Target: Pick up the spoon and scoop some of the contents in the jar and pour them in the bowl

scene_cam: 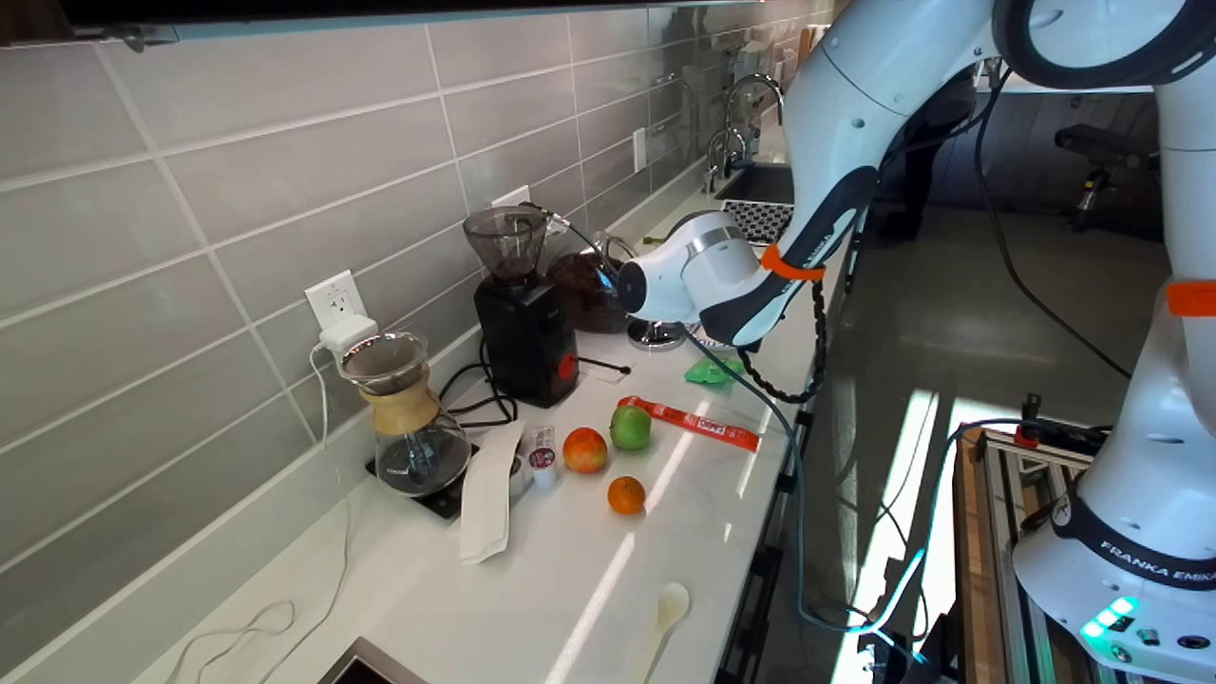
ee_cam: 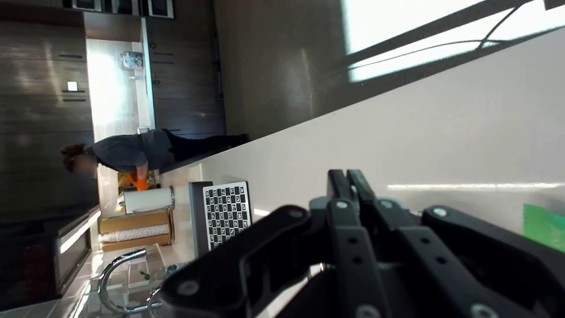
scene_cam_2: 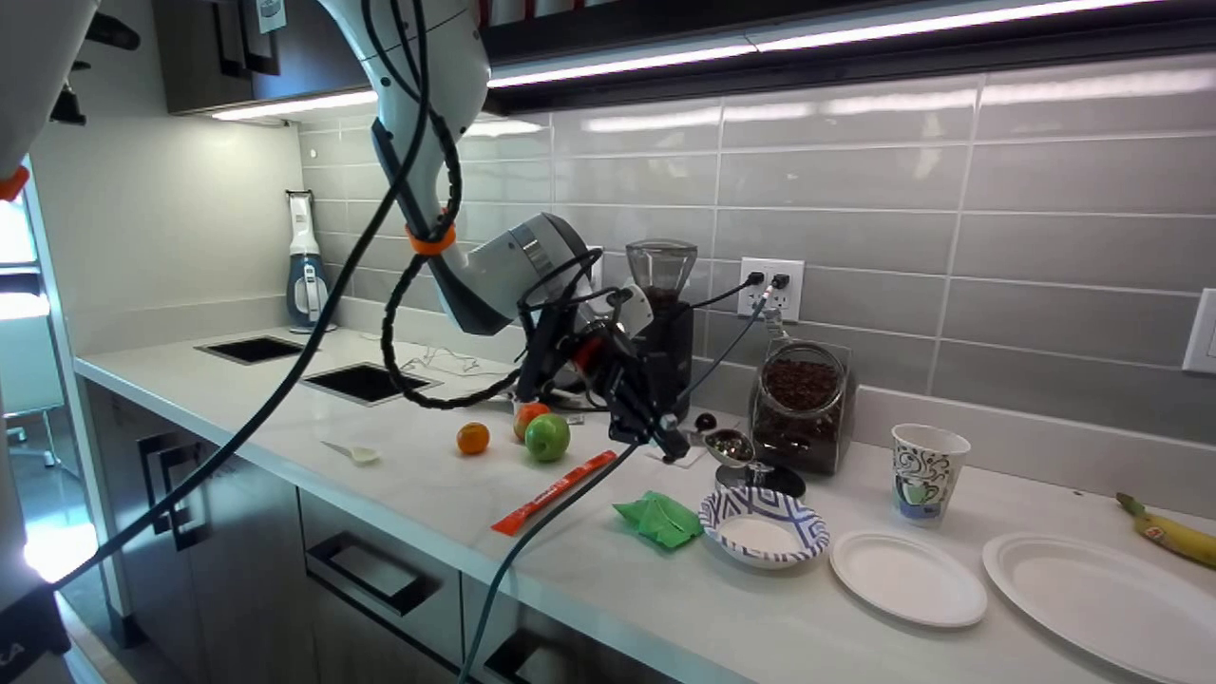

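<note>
1. the spoon, a metal one, is held in the pincer above the desk; another spoon (scene_cam: 673, 600), pale and slim, lies flat on the desk (scene_cam: 560, 560) near the front edge; an exterior view shows it well apart from the pincer (scene_cam_2: 676, 446).
2. the pincer hangs above the desk; in the wrist view it is narrow, its two fingers (ee_cam: 355, 265) side by side with the tips all but meeting.
3. the jar (scene_cam_2: 809, 442), glass and holding dark beans (scene_cam_2: 801, 385), stands at the back of the desk, close to the tiled wall (scene_cam_2: 1064, 342).
4. a black grinder (scene_cam: 527, 332) stands near the jar; in an exterior view the pincer hides part of it.
5. the bowl (scene_cam_2: 763, 532), shallow and round, white with a blue pattern, rests in front of the jar, between a crumpled green wrapper (scene_cam_2: 662, 520) and a small white plate (scene_cam_2: 909, 579).
6. an orange (scene_cam: 626, 495), a reddish apple (scene_cam: 584, 450) and a green apple (scene_cam: 630, 427) sit near one another; a long red packet (scene_cam: 717, 428) runs from beside the green apple toward the front edge.
7. beyond the small white plate lies a large plate (scene_cam_2: 1102, 608), with an upright paper cup (scene_cam_2: 926, 475) and a banana (scene_cam_2: 1176, 535) toward the wall; the banana is cut off by the view.
8. near the wall, a glass carafe (scene_cam: 418, 461) with a wooden collar (scene_cam: 399, 408) stands, a white paper strip (scene_cam: 489, 499) just beside it.
9. a person (ee_cam: 132, 150) shows in the background of the wrist view.
</note>
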Available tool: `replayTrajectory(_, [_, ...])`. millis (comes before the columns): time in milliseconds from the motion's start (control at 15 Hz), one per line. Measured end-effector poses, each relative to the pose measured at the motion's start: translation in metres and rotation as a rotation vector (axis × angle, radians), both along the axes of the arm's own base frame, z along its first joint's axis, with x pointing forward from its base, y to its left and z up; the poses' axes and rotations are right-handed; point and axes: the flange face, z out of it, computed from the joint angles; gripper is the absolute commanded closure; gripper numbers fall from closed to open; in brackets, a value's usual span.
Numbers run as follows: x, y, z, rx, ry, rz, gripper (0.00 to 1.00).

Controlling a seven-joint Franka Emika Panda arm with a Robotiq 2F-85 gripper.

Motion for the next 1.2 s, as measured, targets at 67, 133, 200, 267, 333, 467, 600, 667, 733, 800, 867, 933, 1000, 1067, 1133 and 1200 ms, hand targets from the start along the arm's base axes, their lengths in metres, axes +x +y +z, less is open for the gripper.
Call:
replayTrajectory(67, [0.0, -0.002, 0.002, 0.015, -0.001, -0.004, 0.99])
replayTrajectory(133, [0.001, -0.005, 0.004, 0.04, -0.003, -0.005, 0.99])
replayTrajectory(200, [0.001, -0.008, 0.005, 0.068, -0.004, -0.006, 0.99])
replayTrajectory(267, [0.002, -0.012, 0.007, 0.096, -0.006, -0.007, 0.99])
replayTrajectory(333, [0.002, -0.016, 0.009, 0.122, -0.008, -0.007, 0.99])
replayTrajectory(467, [0.003, -0.024, 0.012, 0.169, -0.014, -0.005, 0.99])
replayTrajectory(600, [0.004, -0.029, 0.014, 0.208, -0.019, 0.001, 0.99])
replayTrajectory(667, [0.004, -0.032, 0.015, 0.226, -0.02, 0.004, 0.99])
replayTrajectory(733, [0.004, -0.034, 0.016, 0.243, -0.023, 0.007, 0.99])
replayTrajectory(800, [0.005, -0.036, 0.017, 0.257, -0.024, 0.009, 0.99])
replayTrajectory(867, [0.005, -0.038, 0.018, 0.27, -0.024, 0.01, 0.99])
replayTrajectory(933, [0.005, -0.039, 0.019, 0.284, -0.026, 0.012, 0.99])
replayTrajectory(1000, [0.005, -0.04, 0.019, 0.297, -0.028, 0.014, 0.99])
replayTrajectory(1067, [0.005, -0.041, 0.02, 0.31, -0.027, 0.015, 0.99])
replayTrajectory(1133, [0.006, -0.042, 0.02, 0.322, -0.028, 0.015, 0.99])
replayTrajectory(1200, [0.006, -0.043, 0.021, 0.336, -0.031, 0.017, 0.99])
